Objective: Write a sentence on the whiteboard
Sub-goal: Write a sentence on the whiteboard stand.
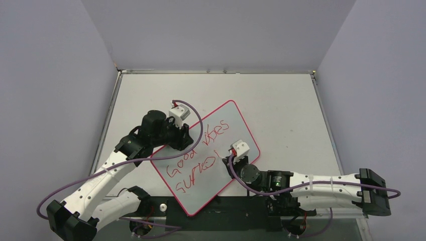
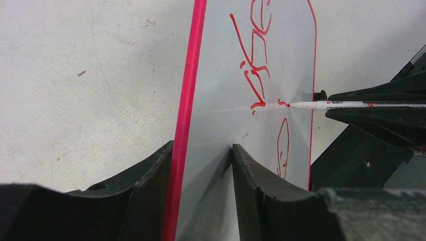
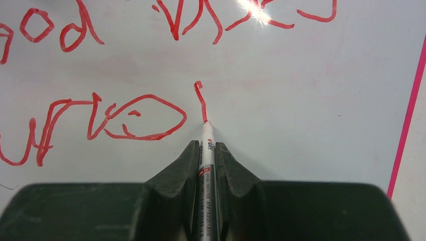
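The whiteboard lies slanted across the table and has a thin pink-red frame. The sentence is in red, in two lines: "Good vibes" and a scrawl below it. My left gripper is at the board's upper left edge. In the left wrist view my left gripper is shut on the whiteboard, its fingers either side of the frame. My right gripper is shut on a white marker pen. The pen's tip touches the whiteboard at the lower end of a short stroke after the second line.
A black strip runs along the near table edge under the board's lower corner. A small white knob-like object sits on it. Grey walls close in the table on three sides. The right arm's cable trails to the right.
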Robot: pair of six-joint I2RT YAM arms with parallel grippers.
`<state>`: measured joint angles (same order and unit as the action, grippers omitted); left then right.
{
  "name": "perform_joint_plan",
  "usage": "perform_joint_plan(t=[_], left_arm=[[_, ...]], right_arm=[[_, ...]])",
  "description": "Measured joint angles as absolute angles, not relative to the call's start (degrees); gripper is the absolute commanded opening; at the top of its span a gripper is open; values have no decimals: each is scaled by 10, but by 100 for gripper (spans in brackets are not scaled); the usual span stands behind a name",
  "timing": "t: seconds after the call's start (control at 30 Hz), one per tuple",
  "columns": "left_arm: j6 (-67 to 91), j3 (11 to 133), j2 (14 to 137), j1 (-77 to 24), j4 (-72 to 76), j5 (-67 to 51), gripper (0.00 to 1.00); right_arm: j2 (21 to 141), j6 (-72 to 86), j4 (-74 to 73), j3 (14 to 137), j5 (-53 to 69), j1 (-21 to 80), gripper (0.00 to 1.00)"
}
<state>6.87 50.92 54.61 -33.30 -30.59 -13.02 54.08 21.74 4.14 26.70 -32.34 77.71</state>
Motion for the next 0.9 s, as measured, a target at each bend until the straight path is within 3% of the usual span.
perform_joint_plan(t=[0.9], left_arm=[[69,509,546,-333,-306,-126,0]], right_arm=[[566,196,7,302,-334,765,0]])
